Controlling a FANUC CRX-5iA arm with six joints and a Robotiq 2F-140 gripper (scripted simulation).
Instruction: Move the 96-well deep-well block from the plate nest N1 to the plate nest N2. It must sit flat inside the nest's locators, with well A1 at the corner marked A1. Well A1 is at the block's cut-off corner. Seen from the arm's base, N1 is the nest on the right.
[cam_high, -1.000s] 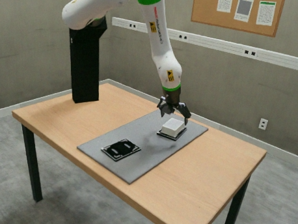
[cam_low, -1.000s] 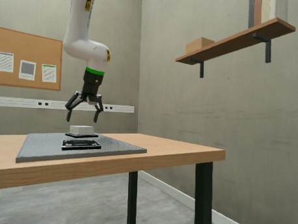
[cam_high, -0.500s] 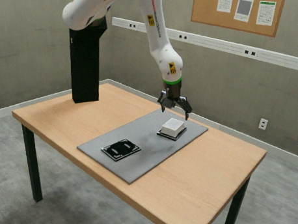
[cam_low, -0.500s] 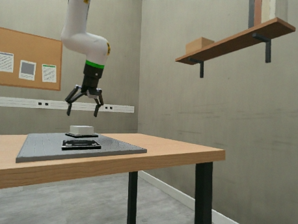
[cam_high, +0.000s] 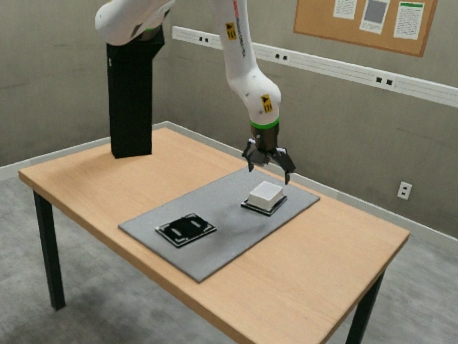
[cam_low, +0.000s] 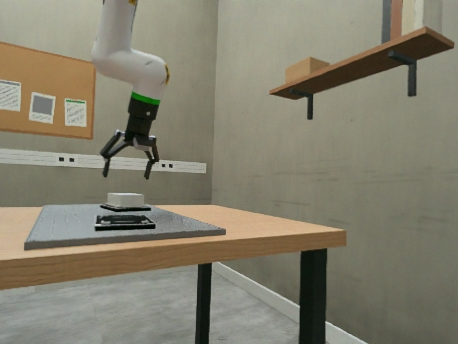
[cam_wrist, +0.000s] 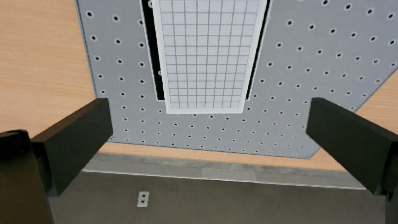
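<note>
Deep-well block (cam_high: 266, 194) is seated in one nest; fingers are spread wide above it, holding nothing. Its well grid is visible only in the wrist view.

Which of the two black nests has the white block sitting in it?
The far nest, under the open pincer, holds the white block. The near nest has nothing in it.

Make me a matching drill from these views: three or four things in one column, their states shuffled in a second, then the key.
Things:
1. gripper
2. deep-well block
3. near nest
4. grey mat

States:
A. bare, nothing seated in it
B. fingers wide open, above the block
C. lies under both nests
D. sits in the far nest, white

Pairs: 1-B, 2-D, 3-A, 4-C
</note>
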